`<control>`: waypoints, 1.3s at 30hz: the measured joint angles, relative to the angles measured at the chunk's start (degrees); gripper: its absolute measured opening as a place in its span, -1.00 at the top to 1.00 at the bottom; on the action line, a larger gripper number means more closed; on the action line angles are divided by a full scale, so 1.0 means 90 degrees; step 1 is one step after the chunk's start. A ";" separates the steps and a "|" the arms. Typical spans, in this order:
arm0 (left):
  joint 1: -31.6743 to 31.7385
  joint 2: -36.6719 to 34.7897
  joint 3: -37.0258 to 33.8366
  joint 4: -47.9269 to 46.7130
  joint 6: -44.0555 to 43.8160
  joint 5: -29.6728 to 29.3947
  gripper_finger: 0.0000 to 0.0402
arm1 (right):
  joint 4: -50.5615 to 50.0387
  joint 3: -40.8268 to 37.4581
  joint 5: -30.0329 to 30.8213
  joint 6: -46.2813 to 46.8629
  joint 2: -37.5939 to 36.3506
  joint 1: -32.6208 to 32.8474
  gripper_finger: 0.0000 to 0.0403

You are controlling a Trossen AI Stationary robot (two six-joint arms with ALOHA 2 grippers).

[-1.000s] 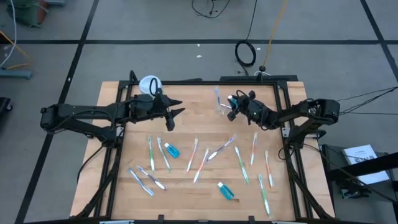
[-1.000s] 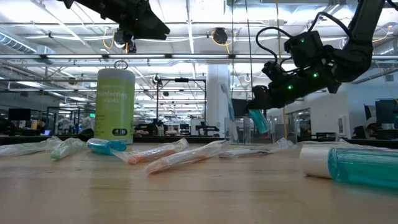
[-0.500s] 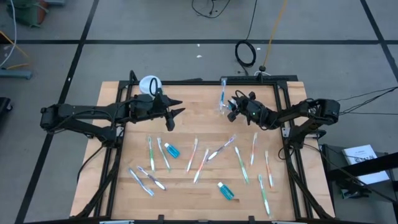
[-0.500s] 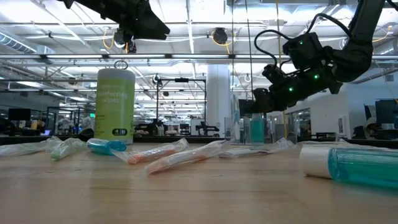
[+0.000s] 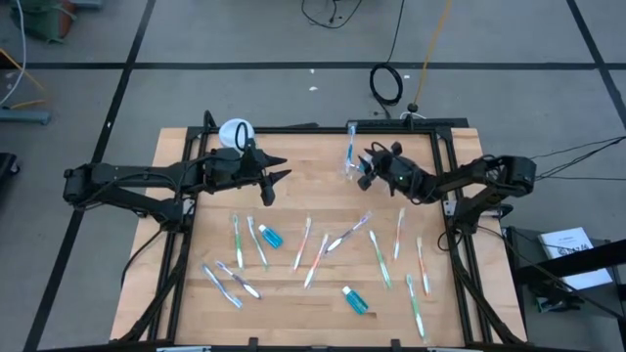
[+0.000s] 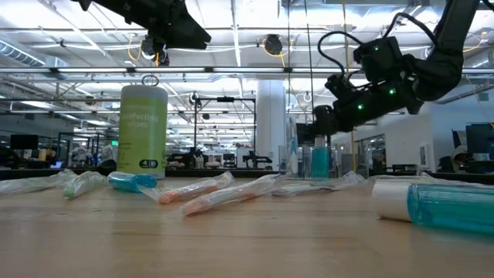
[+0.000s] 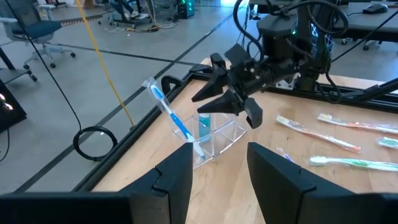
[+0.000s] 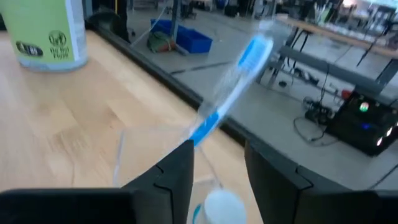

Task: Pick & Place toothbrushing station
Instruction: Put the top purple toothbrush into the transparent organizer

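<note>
Legible text is almost nil. The light-green canister (image 6: 143,132) carries pale lettering across its upper body and a small dark label patch near its base in the low view; only the lettering can be read in part, as "…infecting wipes". In the right wrist view the same canister (image 8: 45,32) shows a dark round emblem with a dark band of characters beneath, blurred beyond reading. No brand, number or sign can be made out on any other item or on the desk (image 5: 293,200).
</note>
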 joint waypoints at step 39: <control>-0.0002 0.0000 0.0000 -0.0007 -0.0330 0.0016 0.21 | -0.4500 0.0007 -0.1626 0.7786 -0.1447 0.2935 0.13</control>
